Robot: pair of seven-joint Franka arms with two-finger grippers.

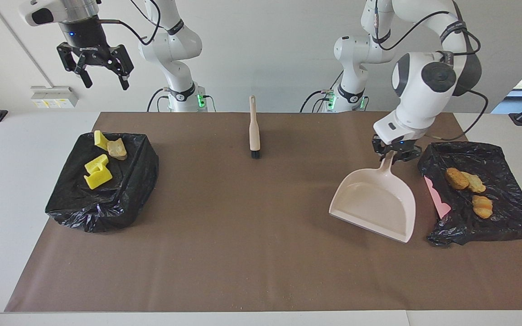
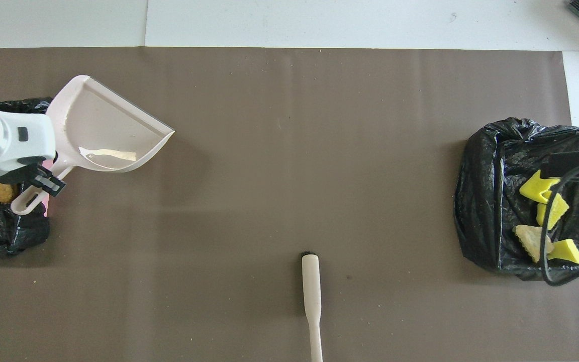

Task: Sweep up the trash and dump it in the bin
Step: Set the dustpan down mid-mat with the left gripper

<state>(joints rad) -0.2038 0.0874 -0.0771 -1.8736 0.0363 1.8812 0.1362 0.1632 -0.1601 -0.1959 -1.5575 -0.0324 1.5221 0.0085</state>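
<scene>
The trash is already off the brown mat. Three golden-brown bread-like lumps [image 1: 468, 188] lie in the crumpled black bag-lined bin [image 1: 501, 226] at the left arm's end of the bench; three bright yellow foam scraps [image 1: 96, 170] and one pale brown lump [image 1: 117, 149] lie in the other black bag-lined bin [image 1: 102, 213] at the right arm's end.

Judging by their look, all of it is light. The foam would squash under a pinch and spring back, and the lumps look crumbly, so they are better pushed by bristles and carried in a pan than nipped one by one.

The left pincer [image 1: 394, 153] is clamped narrow on the handle of the pale pink plastic dustpan [image 1: 376, 203] — a stiff, smooth tool, best held at that handle — with the pan's lip low over the mat beside the bin. Whether the lip touches the mat I cannot tell.

The right pincer [image 1: 92, 61] hangs high over the right arm's end of the bench, fingers wide apart and holding nothing.

The cream-handled brush with black bristles [image 1: 254, 131] lies untouched near the robots' edge, at mid-bench.

From overhead, the left arm covers most of the lumps, the brush handle runs off the bottom edge, and a cable crosses the yellow scraps.
</scene>
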